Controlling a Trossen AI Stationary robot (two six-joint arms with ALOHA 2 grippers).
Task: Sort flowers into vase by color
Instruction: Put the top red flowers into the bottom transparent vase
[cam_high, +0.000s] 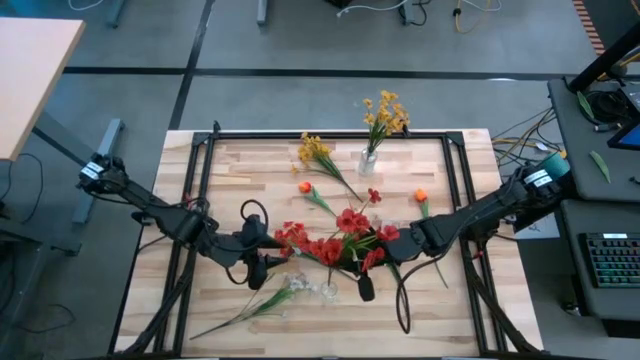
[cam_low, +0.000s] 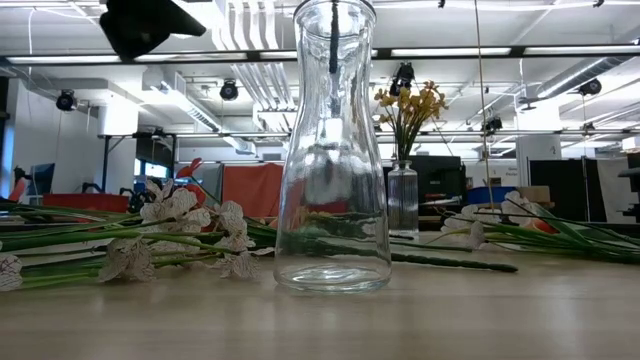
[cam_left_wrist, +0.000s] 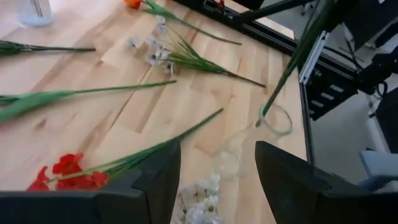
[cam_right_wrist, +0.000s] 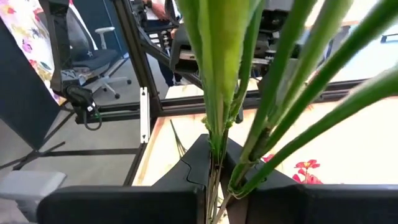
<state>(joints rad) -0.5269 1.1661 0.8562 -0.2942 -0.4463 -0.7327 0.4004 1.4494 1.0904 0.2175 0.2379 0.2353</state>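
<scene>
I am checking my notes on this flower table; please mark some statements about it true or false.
1. The small vase at the far edge holds yellow flowers. True.
2. The right claw is empty. False: it is shut on green stems.
3. The white flowers stand in the large clear vase. False: they lie on the table beside it.
4. The left claw is open and holds nothing. True.
</scene>
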